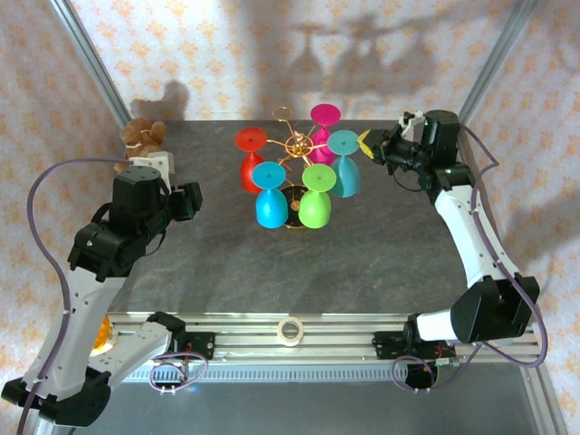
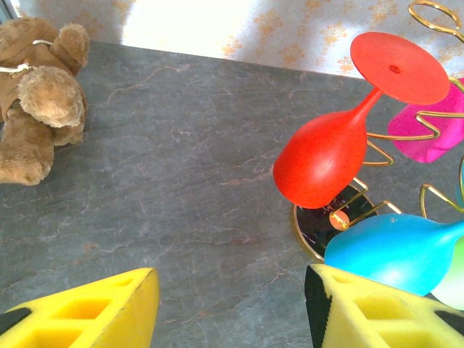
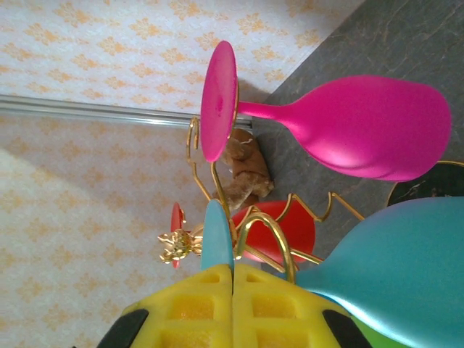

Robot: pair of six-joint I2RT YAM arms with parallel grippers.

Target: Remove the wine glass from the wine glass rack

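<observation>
At the middle of the grey stone-look table, item one: the gold wire wine glass rack, looped arms spreading from a central post over a round black base. Five plastic glasses hang from it bowl-down, each foot slotted into a loop so the wire carries the weight: a red wine glass, a sky-blue wine glass, a lime-green wine glass, a magenta wine glass, and the teal wine glass on the rack's right side. I take the teal one as my target because it hangs nearest my right arm. Item two: the right gripper, yellow fingers clenched at the rim of the teal foot. On the right wrist camera the thin disc runs down into the seam between the pads, so I judge it pinched edge-on, the one part reachable while the foot sits in its loop. A gold wire loop passes just beside the fingers, so I reckon the glass must slide outward along it rather than lift. Item three: the left gripper, jaws parted and empty, high over the table facing the red and blue bowls, apart from the rack, I judge, to avoid crowding it. Sundries: a brown plush teddy bear at the far left edge; a roll of tape on the near rail.
</observation>
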